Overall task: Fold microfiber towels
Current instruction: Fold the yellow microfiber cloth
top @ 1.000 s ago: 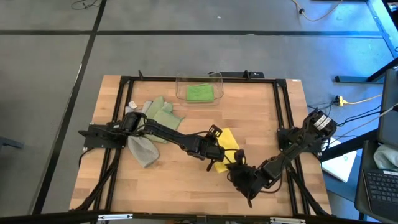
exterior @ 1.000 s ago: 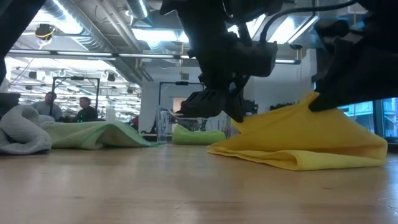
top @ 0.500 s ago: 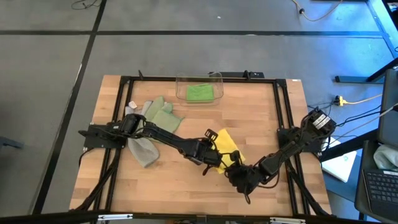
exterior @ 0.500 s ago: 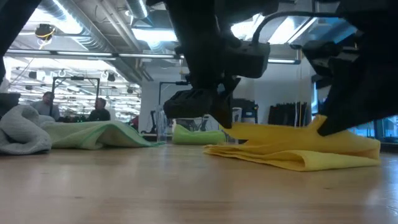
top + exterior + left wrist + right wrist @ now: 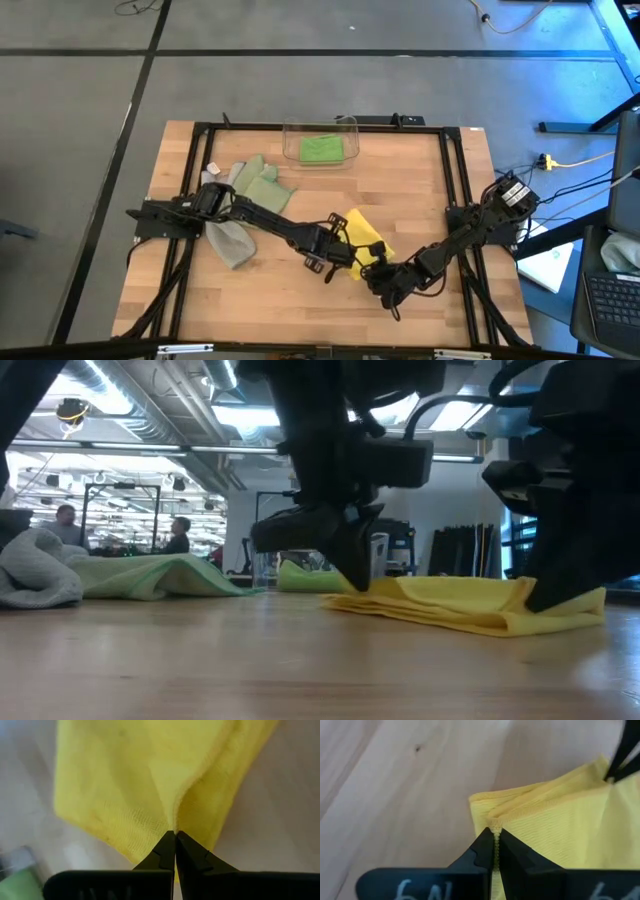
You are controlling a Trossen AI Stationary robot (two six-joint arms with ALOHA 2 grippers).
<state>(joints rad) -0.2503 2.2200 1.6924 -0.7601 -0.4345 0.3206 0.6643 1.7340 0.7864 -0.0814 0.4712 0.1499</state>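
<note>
- Both my left gripper [image 5: 175, 833] and right gripper [image 5: 494, 832] pinch shut on the yellow towel [image 5: 364, 240], on its hems.
- It looks soft, light and floppy; corners are likely the best hold.

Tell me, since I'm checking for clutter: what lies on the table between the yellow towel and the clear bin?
Nothing; bare wood separates the yellow towel from the clear bin, as the high view shows.

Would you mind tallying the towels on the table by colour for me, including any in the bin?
Yellow towel: 1
Bright green towel, in the bin: 1
Pale green towel: 1
Grey towel: 1
Total: 4
</note>
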